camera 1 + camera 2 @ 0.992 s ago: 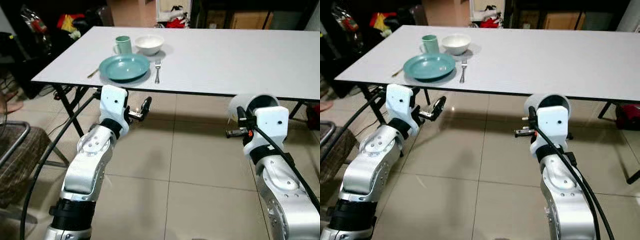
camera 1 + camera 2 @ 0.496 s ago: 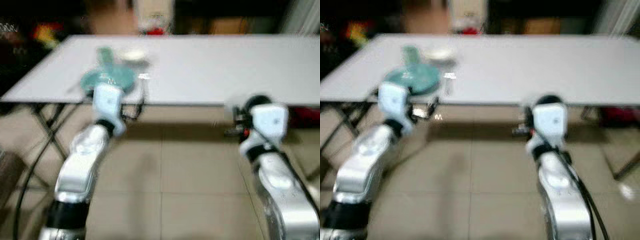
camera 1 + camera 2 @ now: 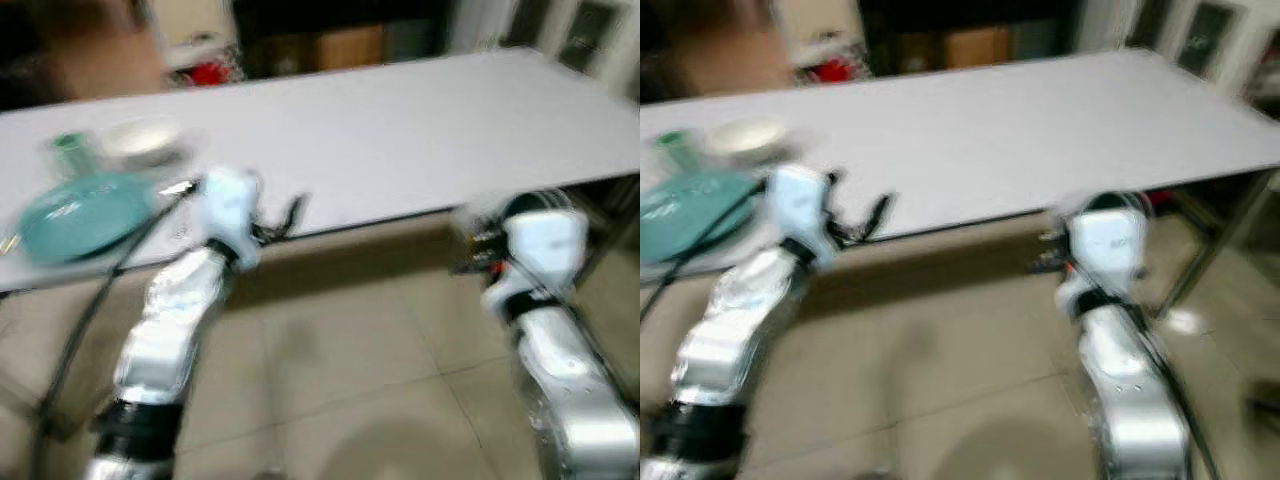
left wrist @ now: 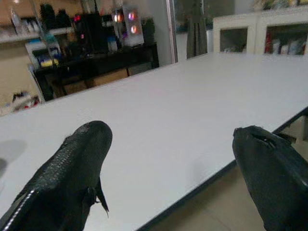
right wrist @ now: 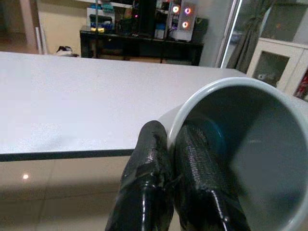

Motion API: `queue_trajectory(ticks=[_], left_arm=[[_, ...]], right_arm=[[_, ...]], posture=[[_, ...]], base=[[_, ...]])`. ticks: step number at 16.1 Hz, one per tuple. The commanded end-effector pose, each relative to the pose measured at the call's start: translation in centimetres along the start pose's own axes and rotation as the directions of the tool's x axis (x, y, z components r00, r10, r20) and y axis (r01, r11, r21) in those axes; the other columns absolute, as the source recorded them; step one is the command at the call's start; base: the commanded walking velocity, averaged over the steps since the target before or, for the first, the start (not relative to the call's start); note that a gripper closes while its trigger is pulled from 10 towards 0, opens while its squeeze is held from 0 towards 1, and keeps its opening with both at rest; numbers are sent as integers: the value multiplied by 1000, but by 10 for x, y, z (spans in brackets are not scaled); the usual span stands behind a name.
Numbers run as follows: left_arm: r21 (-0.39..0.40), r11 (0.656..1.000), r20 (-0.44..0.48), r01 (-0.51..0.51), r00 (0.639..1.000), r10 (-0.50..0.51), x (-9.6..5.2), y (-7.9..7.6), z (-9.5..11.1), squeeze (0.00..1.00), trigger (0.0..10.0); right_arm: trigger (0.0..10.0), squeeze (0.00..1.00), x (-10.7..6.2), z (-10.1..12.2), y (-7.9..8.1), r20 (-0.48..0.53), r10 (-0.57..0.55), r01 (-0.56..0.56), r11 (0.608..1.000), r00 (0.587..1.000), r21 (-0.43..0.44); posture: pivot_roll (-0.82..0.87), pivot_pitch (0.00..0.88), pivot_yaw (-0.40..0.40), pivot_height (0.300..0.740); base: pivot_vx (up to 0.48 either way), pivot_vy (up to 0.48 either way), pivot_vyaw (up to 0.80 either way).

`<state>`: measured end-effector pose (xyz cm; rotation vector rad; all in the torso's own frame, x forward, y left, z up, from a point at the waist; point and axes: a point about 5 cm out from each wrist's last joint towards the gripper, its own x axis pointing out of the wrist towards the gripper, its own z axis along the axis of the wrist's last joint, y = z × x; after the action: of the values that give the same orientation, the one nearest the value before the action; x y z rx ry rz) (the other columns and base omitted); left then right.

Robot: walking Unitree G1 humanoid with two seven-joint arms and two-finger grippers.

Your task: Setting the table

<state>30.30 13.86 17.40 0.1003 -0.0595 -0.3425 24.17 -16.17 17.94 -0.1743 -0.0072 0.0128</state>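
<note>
Two arms raised in front of me, forearms angled fwd toward the white table (image 3: 400,130) edge, head views blurred. Teal plate (image 3: 85,212), green mug (image 3: 68,152) & bowl (image 3: 145,140) sit at table's left end. Left gripper (image 4: 178,173) spread wide, empty, just past the edge. Right gripper (image 5: 175,178) pinches a white cup (image 5: 240,149) rim, one finger inside, short of the table.

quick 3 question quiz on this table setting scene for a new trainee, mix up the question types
1. True or false: the right pincer is shut on the rim of a cup.
2. The left pincer is: A) open and empty, B) shut on a fork.
3. Fill in: the green plate lies on the ____.

Key: 1 true; 2 A; 3 table.
</note>
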Motion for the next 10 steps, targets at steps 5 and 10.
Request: queue_trajectory(ticks=[5, 10], left_arm=[[1, 1000, 22, 26, 999, -26, 3, -7, 6, 0, 10000], [0, 1000, 25, 31, 999, -31, 5, -8, 6, 0, 10000]], right_arm=[[10000, 0, -1, 5, -8, 24, -31, 31, 999, 999, -15], [10000, 0, -1, 5, -8, 23, -34, 34, 999, 999, -17]], posture=[[-53, 0, 68, 740], [-54, 0, 70, 740]], base=[[336, 0, 0], [337, 0, 0]])
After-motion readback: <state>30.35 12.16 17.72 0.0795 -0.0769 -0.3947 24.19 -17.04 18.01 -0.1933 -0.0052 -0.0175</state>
